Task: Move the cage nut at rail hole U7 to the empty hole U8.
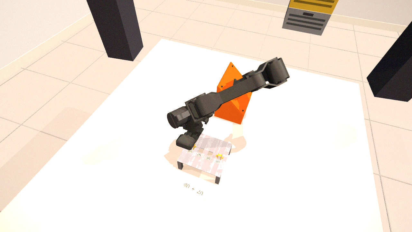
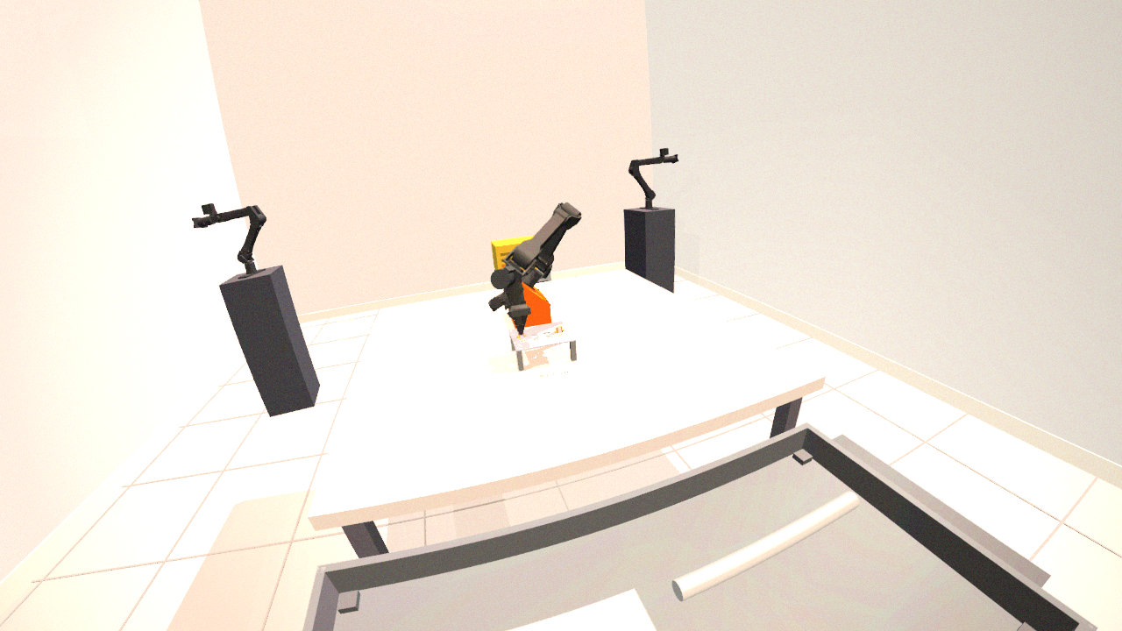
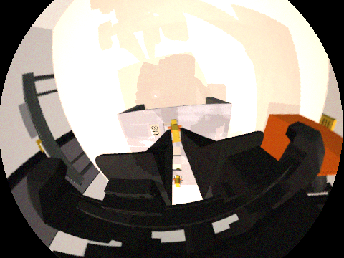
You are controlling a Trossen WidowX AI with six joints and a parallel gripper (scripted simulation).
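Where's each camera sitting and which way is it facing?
Top: high above, looking steeply down at the rail plate; arm and pincer show.
Exterior: in front of the table, facing the arm and back wall.
Wrist: on the arm, looking along the pincer's fingers at the plate.
Top and exterior share the orange base.

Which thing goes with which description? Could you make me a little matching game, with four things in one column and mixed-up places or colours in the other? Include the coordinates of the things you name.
Things:
1. Held cage nut [image 1: 194, 146] [image 3: 175, 133]
2. Other cage nut [image 1: 219, 156] [image 3: 177, 180]
3. Wedge-shaped block under the arm [image 1: 227, 117] [image 2: 538, 310] [image 3: 277, 134]
4. White rod [image 2: 764, 547]

Descriptions:
A. Orange
B. Between the fingers of the tool [image 1: 193, 147] [image 2: 521, 334] [image 3: 175, 132], by the U8 label
C. In the grey tray [image 2: 501, 541]
D. By the U5 label

Right pairs: 1-B, 2-D, 3-A, 4-C
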